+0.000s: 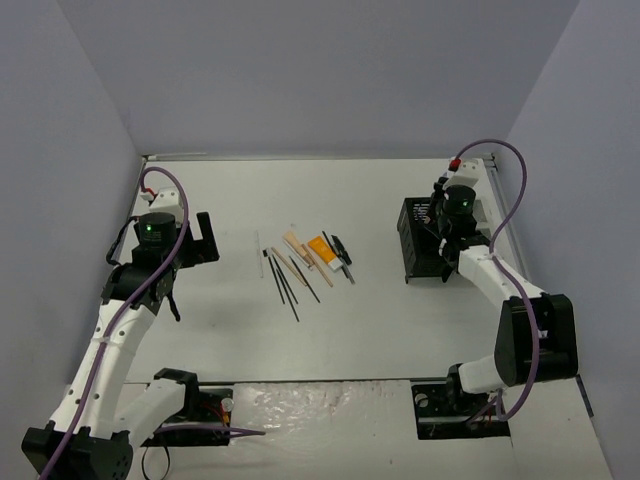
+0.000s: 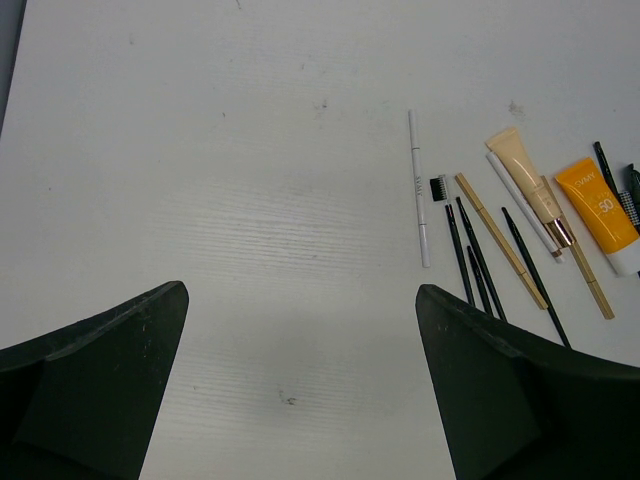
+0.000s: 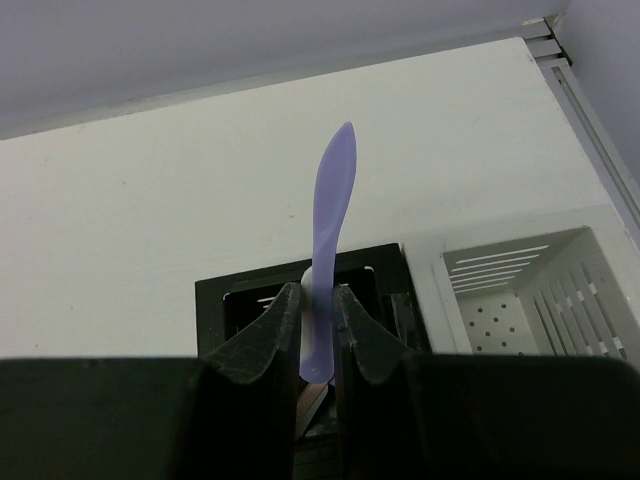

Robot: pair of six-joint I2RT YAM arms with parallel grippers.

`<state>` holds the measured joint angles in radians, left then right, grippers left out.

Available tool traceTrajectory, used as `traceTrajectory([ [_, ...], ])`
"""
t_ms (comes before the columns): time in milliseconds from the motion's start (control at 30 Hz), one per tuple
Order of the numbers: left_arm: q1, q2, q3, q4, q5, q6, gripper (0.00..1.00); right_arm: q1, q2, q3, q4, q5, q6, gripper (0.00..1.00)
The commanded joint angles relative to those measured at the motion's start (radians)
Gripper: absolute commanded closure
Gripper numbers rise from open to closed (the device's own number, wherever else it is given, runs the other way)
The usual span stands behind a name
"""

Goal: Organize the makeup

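Note:
The makeup (image 1: 305,262) lies loose in a row at the table's middle. In the left wrist view it shows as a white pencil (image 2: 420,190), thin black pencils (image 2: 475,255), a beige wooden stick (image 2: 500,240), a beige tube (image 2: 530,180) and an orange-and-white tube (image 2: 598,205). My left gripper (image 2: 300,290) stands open over bare table, left of the row (image 1: 200,240). My right gripper (image 3: 318,295) is shut on the lavender spatula-like tool (image 3: 330,220), which points upward. It hangs over the black mesh holder (image 3: 215,300) at the right (image 1: 420,250).
A white perforated compartment holder (image 3: 530,290) stands right beside the black one, close to the table's right rail (image 3: 590,110). Grey walls enclose the table on three sides.

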<state>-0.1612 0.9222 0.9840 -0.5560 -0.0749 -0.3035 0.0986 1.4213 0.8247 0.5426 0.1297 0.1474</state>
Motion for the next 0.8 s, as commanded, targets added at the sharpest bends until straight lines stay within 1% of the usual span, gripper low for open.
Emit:
traceTrajectory([
  [0,0.009,-0.005,0.016,0.053,0.008,-0.015,0.03,-0.001,0.010,-0.018,0.135,-0.039,-0.006,0.98],
  [100,0.009,-0.005,0.017,0.053,0.009,-0.016,0.03,0.000,0.018,-0.043,0.144,-0.047,-0.003,0.92],
  [167,0.009,-0.005,0.016,0.054,0.009,-0.016,0.03,-0.002,0.023,-0.058,0.155,-0.047,-0.006,0.91],
  [233,0.009,-0.002,0.016,0.054,0.012,-0.016,0.03,-0.001,0.028,-0.067,0.154,-0.046,-0.008,0.87],
  [300,0.009,-0.002,0.017,0.054,0.013,-0.017,0.03,0.000,0.022,-0.072,0.146,-0.051,-0.008,0.79],
  [400,0.009,-0.001,0.017,0.054,0.014,-0.017,0.03,-0.002,-0.006,-0.083,0.129,-0.061,-0.007,0.62],
  [533,0.011,0.001,0.016,0.054,0.017,-0.019,0.03,0.001,-0.079,-0.068,0.051,-0.068,-0.009,0.45],
  [633,0.011,0.006,0.015,0.056,0.019,-0.022,0.03,0.005,-0.160,-0.031,-0.076,-0.090,-0.011,0.41],
  [767,0.012,0.013,0.015,0.054,0.024,-0.023,0.03,0.027,-0.227,0.054,-0.242,-0.145,-0.014,0.40],
])
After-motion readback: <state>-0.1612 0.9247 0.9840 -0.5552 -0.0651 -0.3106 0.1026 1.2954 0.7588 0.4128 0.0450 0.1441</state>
